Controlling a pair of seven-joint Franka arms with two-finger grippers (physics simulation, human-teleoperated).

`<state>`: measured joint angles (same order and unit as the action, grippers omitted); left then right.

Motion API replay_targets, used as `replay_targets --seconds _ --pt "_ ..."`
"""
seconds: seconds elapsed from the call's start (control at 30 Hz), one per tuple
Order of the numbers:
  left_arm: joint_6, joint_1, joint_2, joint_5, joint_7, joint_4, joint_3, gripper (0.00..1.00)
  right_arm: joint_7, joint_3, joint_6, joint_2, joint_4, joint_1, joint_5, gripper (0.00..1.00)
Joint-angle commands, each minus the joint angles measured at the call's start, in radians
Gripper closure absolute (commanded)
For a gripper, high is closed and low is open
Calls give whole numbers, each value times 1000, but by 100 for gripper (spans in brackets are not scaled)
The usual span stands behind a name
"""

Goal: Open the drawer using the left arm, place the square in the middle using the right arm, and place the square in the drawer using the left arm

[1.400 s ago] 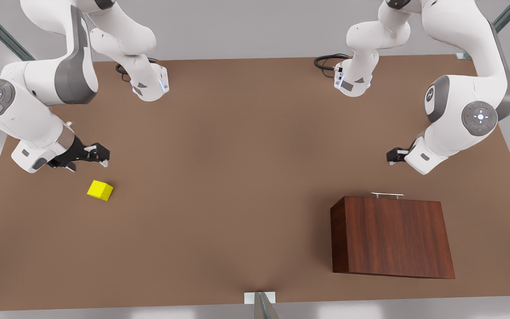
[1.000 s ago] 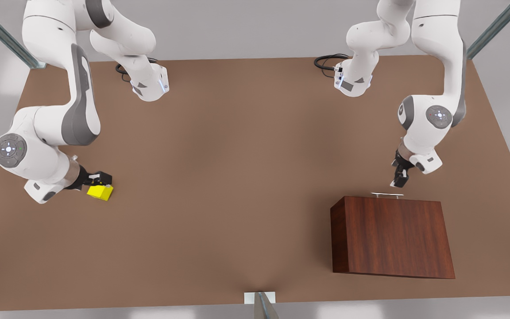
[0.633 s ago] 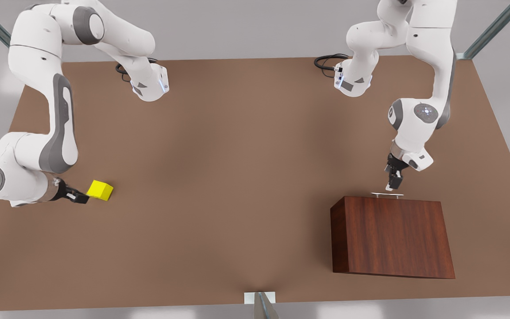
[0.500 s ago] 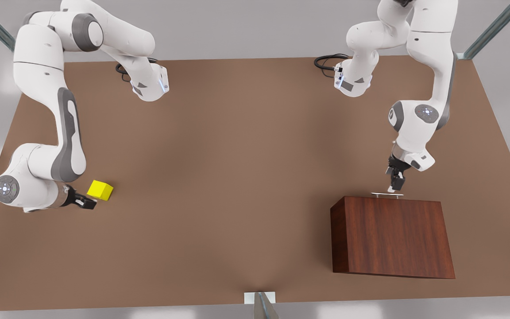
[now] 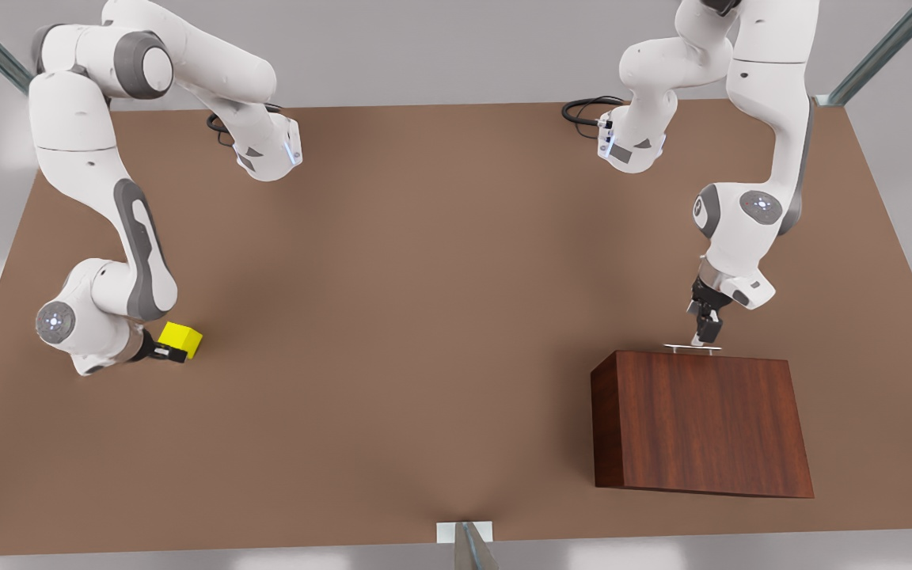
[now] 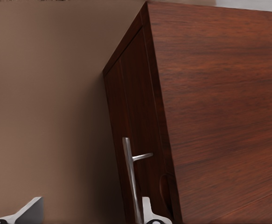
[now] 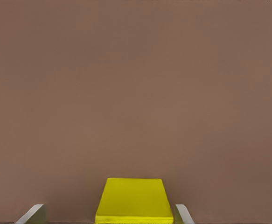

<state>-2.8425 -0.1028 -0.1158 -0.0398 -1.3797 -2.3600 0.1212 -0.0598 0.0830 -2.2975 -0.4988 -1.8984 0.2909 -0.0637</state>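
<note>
1. The left gripper (image 5: 705,336) is at the front view's right, its tip down at the thin silver bar handle (image 5: 693,347) on the far face of the wooden box (image 5: 701,423).
2. In the left wrist view the handle (image 6: 131,179) stands between 2 pale fingertips (image 6: 31,212) set wide apart — 1 out over the tabletop (image 6: 42,107), the other in the gap between the bar and the box face. The fingers are spread and not yet closed on the bar.
3. The drawer (image 6: 136,130) sits flush in the box; its front lies level with the box face, so it is not pulled out.
4. The right gripper (image 5: 173,354) is low over the table at the front view's left, pointing toward the front view's right, right at the square (image 5: 180,339).
5. In the right wrist view the square (image 7: 135,200) sits between the 2 fingertips (image 7: 32,214), with a strip of bare table on either side of it — the fingers are spread wider than the cube and touch neither side.
6. The square rests on the tabletop (image 5: 424,317), well apart from the box, with the middle (image 5: 440,332) of the table lying between them.
</note>
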Motion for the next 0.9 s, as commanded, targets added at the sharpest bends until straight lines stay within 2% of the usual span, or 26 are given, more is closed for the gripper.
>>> replay_targets --seconds 0.0,0.5,0.7,0.77,0.87 --pt "0 0 -1 -2 -1 2 0 0 0 0 0 0 1 1 -2 0" --pt "-3 0 -51 -6 1 8 -5 0 6 -15 -5 -4 -45 13 -28 0" --pt "9 0 -33 0 1 5 -5 0 6 -19 -16 -23 -47 28 -30 0" --pt "15 0 -33 0 1 2 -5 0 8 -19 -82 -18 -96 31 -31 0" --pt "34 0 -27 1 1 2 -5 0 3 -19 -71 -9 -116 22 -31 0"
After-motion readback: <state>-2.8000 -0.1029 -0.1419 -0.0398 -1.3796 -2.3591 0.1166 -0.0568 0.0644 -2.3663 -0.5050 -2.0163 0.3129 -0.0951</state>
